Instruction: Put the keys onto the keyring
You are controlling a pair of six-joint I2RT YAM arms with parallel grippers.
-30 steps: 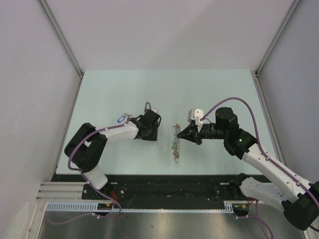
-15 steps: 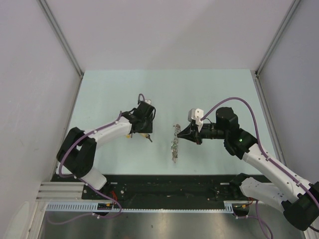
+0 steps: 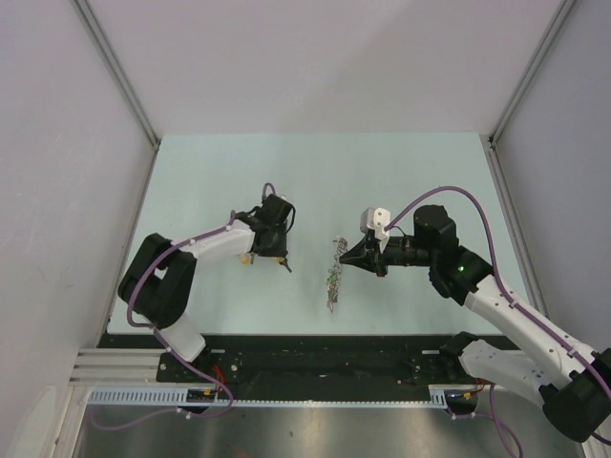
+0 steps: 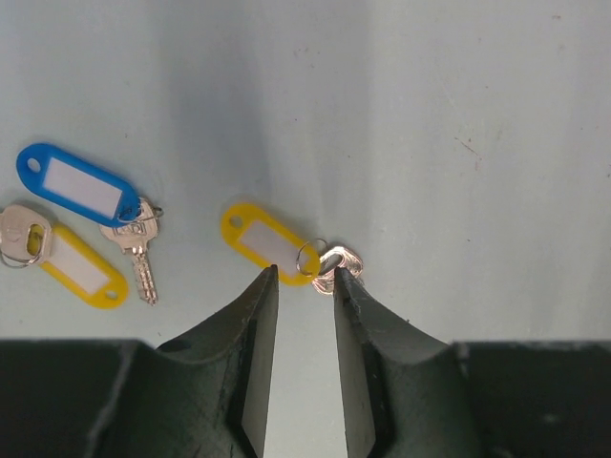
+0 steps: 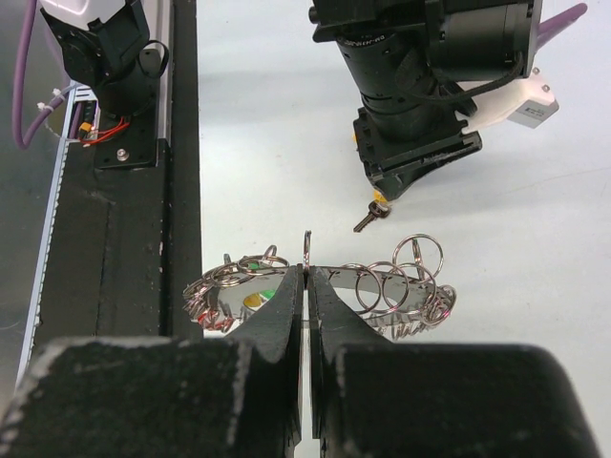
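From above, two arms work over one pale table (image 3: 410,181). The left arm bends in from the left side, and the left gripper (image 3: 275,250) points down at the table with one small key (image 3: 284,265) at its tip. The right arm reaches in from the lower right and lies almost level. The right gripper (image 3: 346,256) holds the single keyring (image 3: 332,279) on edge, near the middle of the table.

In the left wrist view there are three tagged keys on the table: one blue-tagged key (image 4: 76,184) and two yellow-tagged keys, one at the far left (image 4: 81,272) and one in the middle (image 4: 270,243). The left gripper's jaws stand a little apart, closing, with the middle key's small ring at the gap. The white label insets are plain.

In the right wrist view, the right gripper's jaws are clenched on a thin upright ring of the keyring (image 5: 391,286), which carries many silver rings and green, yellow and red tags.
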